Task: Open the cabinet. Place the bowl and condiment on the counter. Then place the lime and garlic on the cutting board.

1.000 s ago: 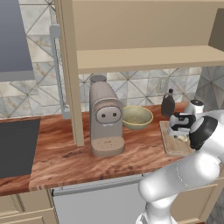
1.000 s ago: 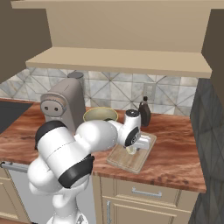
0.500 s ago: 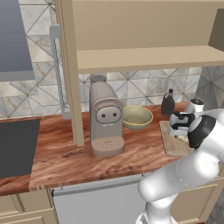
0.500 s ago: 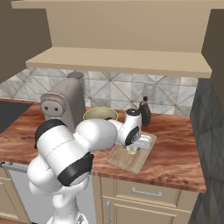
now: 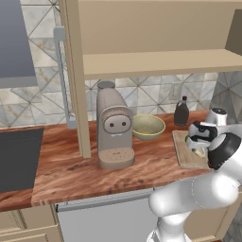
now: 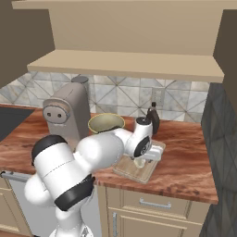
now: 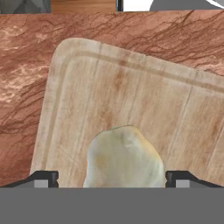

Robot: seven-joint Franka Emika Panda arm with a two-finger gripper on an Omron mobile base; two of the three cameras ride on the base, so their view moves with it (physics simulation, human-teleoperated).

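Resting on the cutting board (image 7: 78, 96), the garlic (image 7: 123, 157) is seen between the parted jaws of the gripper (image 7: 111, 178), apparently released there as the task demands; the fingertips (image 7: 43, 178) stand clear of it.

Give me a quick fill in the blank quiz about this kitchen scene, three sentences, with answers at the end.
1. The garlic lies on the ______.
2. The gripper's jaws stand ______ on either side of the garlic.
3. The bowl sits on the counter right beside the ______ machine.

Missing words: cutting board; open; coffee
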